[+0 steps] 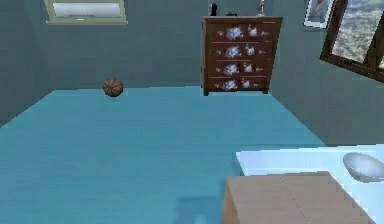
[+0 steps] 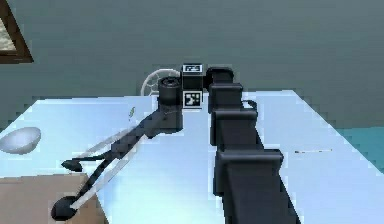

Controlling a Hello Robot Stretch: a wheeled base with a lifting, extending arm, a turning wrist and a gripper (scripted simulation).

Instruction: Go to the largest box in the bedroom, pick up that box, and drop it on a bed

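Arm side view, left: brown box [image 2: 25, 202] sits low in the corner, against the pale table [image 2: 300, 120], with a white rounded thing [image 2: 20, 140] just beyond it. The pincer [image 2: 65, 187] points at the box; cannot tell whether it grips anything.

Risk: if the box is let go near the table's edge it may tip off, or knock the white thing.

Right of the arm [image 2: 245, 150] the table offers room. Forward view: broad floor [image 1: 120, 150], dresser [image 1: 240, 55] far off.

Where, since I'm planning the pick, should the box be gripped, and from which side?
Likely from above, jaws over two opposite top edges of the box: its flat top faces up and level, while the bowl lies near it on the table.
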